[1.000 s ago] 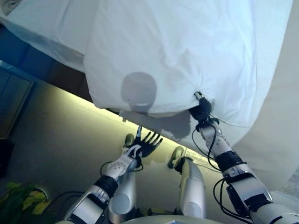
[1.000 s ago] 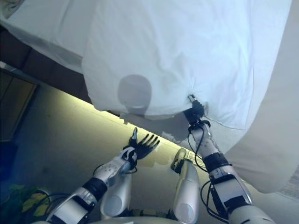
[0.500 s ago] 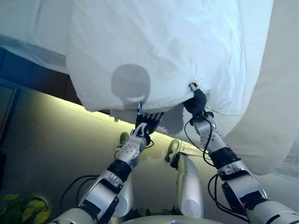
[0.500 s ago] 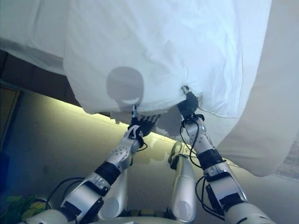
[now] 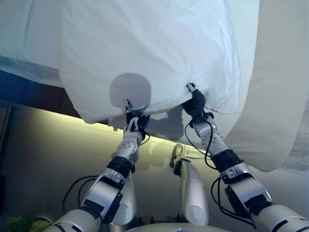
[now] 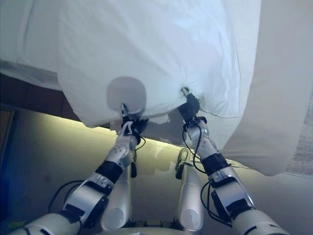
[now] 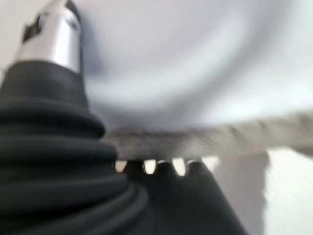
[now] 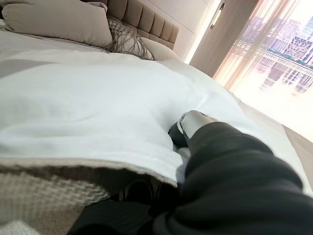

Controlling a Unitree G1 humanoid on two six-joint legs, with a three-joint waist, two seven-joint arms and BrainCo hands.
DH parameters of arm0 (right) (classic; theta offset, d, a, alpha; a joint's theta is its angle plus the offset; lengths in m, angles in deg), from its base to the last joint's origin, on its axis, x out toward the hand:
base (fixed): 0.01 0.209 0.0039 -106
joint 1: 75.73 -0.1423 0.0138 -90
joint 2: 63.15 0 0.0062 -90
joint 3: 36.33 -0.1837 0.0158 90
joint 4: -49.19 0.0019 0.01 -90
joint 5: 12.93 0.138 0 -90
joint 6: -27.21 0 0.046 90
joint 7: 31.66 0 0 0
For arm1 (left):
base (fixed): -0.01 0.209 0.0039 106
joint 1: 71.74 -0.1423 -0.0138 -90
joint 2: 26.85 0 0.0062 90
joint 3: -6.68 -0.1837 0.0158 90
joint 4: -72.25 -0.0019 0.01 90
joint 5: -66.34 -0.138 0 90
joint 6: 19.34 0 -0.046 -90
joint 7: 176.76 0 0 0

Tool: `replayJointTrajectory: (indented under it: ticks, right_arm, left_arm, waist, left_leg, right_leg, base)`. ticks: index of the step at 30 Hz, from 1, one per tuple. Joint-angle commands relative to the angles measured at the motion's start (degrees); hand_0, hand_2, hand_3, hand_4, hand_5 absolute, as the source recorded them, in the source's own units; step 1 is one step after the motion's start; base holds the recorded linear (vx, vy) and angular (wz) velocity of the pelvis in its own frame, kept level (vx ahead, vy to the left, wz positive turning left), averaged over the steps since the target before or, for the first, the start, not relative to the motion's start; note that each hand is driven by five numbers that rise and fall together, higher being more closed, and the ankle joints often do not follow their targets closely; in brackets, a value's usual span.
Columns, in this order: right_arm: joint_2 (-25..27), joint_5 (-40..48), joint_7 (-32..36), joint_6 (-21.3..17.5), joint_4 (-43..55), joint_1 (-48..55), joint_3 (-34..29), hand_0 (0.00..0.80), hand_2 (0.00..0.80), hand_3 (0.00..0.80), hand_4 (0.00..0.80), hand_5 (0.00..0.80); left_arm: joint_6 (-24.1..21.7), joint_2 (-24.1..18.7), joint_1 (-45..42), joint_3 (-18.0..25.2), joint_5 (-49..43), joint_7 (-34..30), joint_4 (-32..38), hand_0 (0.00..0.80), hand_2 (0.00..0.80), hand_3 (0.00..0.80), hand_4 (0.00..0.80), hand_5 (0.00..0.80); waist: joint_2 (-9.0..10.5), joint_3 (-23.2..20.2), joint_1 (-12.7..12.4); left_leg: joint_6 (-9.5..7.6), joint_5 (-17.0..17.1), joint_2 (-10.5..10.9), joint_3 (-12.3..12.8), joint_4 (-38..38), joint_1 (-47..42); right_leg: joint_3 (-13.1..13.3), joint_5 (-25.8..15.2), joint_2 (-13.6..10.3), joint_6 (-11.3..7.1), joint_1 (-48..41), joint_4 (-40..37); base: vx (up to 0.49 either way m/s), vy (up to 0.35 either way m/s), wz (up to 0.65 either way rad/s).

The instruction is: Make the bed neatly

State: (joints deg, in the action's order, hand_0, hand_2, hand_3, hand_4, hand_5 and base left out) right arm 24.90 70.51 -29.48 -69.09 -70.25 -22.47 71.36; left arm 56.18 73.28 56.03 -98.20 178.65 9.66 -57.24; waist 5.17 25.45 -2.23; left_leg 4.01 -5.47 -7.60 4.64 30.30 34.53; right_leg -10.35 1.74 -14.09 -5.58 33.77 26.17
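A white duvet [image 5: 145, 48] covers the bed and hangs over its near edge toward me. My right hand [image 5: 195, 102] is shut on that edge: its thumb [image 8: 193, 120] presses into the top of the cloth, and creases run out from the grip. My left hand [image 5: 131, 126] is up against the same edge a little to the left, partly tucked under the overhang. In the left wrist view the white cloth [image 7: 195, 58] lies right over the hand. A beige woven layer [image 8: 44, 186] shows under the duvet's edge.
A beige bedspread [image 5: 275, 96] hangs down at the right. Pillows [image 8: 54, 19] and a padded headboard [image 8: 146, 22] are at the bed's far end, and a bright curtained window [image 8: 274, 54] is beyond. The dark bed base [image 5: 29, 92] and the floor [image 5: 43, 154] lie at lower left.
My left hand has risen from open above the floor to the duvet's hanging edge. The right hand has kept its hold. The camera has shifted, so the bed sits further left in view.
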Motion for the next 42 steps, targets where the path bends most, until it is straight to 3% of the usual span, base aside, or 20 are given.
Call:
replayJointTrajectory:
  ticks: [1,7,16,26,27,28,29,34,42]
  right_arm:
    - [1.38,1.03,3.31,-1.29,1.82,-1.93,-0.68,0.800,0.800,0.800,0.800,0.800]
    - [1.95,1.67,3.66,-1.73,0.90,-0.32,-0.53,0.800,0.800,0.800,0.800,0.800]
    - [2.40,2.30,4.31,-3.52,-1.17,2.40,-2.19,0.800,0.800,0.800,0.800,0.800]
    - [-0.10,7.62,5.42,-8.96,-4.86,5.51,-4.05,0.800,0.800,0.800,0.800,0.800]
    - [-0.28,9.11,6.12,-9.23,-6.68,5.38,-4.79,0.693,0.693,0.693,0.693,0.693]
    - [-0.41,11.13,7.30,-9.30,-8.73,5.14,-5.47,0.245,0.245,0.245,0.245,0.245]
    - [-0.51,14.02,8.58,-9.29,-11.09,5.02,-6.59,0.000,0.000,0.000,0.000,0.000]
    - [0.94,24.68,18.06,-3.56,-24.47,3.11,-15.05,0.000,0.000,0.000,0.000,0.000]
    - [7.48,29.56,22.53,1.28,-34.76,1.97,-25.05,0.000,0.000,0.000,0.000,0.000]
  left_arm:
    - [1.46,-2.42,4.58,1.34,0.69,-4.40,-2.46,0.800,0.800,0.800,0.800,0.800]
    - [3.75,-8.21,6.01,2.97,-2.00,-8.40,-3.88,0.800,0.800,0.800,0.800,0.800]
    - [5.90,-6.38,1.57,3.72,-5.74,-13.72,-0.54,0.800,0.800,0.800,0.800,0.800]
    - [5.58,-5.12,-0.71,1.58,-15.36,-10.36,6.95,0.800,0.800,0.800,0.800,0.800]
    - [4.94,-5.10,-0.73,1.66,-15.77,-9.59,8.14,0.800,0.800,0.800,0.800,0.800]
    - [4.63,-4.93,-0.88,1.76,-15.60,-9.22,9.00,0.800,0.800,0.800,0.800,0.800]
    - [4.56,-4.77,-1.29,2.11,-15.54,-9.20,9.85,0.800,0.800,0.800,0.800,0.800]
    - [6.10,-4.76,-2.94,2.79,-18.26,-9.45,13.22,0.800,0.800,0.800,0.800,0.800]
    - [10.94,-8.52,-7.28,2.71,-20.82,-9.83,17.90,0.800,0.800,0.800,0.800,0.800]
  waist:
    - [-0.90,-4.28,0.40]
    - [-1.21,-4.55,0.17]
    - [-2.28,-4.10,-0.86]
    - [-2.55,-3.00,-2.11]
    - [-2.92,-2.80,-2.25]
    - [-3.30,-2.64,-2.42]
    - [-3.90,-2.38,-2.62]
    - [-7.05,-1.02,-3.45]
    - [-9.57,0.36,-4.51]
  left_leg:
    - [1.37,10.24,-0.14,-0.34,-5.93,2.12]
    - [1.50,10.19,0.26,0.00,-7.24,0.76]
    - [1.36,10.50,1.51,-0.48,-8.90,0.42]
    - [1.11,10.37,2.17,-1.15,-9.14,0.62]
    - [1.02,10.34,2.30,-1.13,-9.15,0.61]
    - [0.98,10.29,2.43,-1.14,-9.22,0.57]
    - [0.90,10.19,2.67,-1.08,-9.24,0.50]
    - [0.60,9.64,4.16,-0.79,-9.24,0.34]
    - [0.50,8.25,5.07,-0.97,-7.95,-0.35]
  right_leg:
    - [-1.48,-6.79,-2.42,-4.49,-1.95,-3.12]
    - [-1.72,-6.87,-2.63,-4.04,-3.55,-4.49]
    - [-2.72,-6.86,-3.12,-4.21,-4.95,-6.00]
    - [-3.79,-8.08,-3.53,-4.79,-6.26,-7.58]
    - [-3.85,-8.14,-3.73,-4.81,-6.28,-7.62]
    - [-3.93,-8.17,-3.93,-4.85,-6.30,-7.66]
    - [-3.95,-8.14,-4.21,-4.83,-6.32,-7.61]
    - [-4.08,-7.80,-5.71,-5.03,-6.02,-6.86]
    - [-4.59,-7.75,-7.32,-5.48,-6.91,-6.79]
  base:
    - [-0.112,0.051,-0.10]
    - [-0.011,0.028,-0.05]
    - [-0.008,0.015,0.01]
    - [-0.013,-0.030,0.04]
    - [-0.027,0.035,0.01]
    - [-0.028,0.055,0.01]
    - [-0.023,0.068,0.02]
    - [-0.039,0.086,0.10]
    - [-0.008,0.019,0.05]
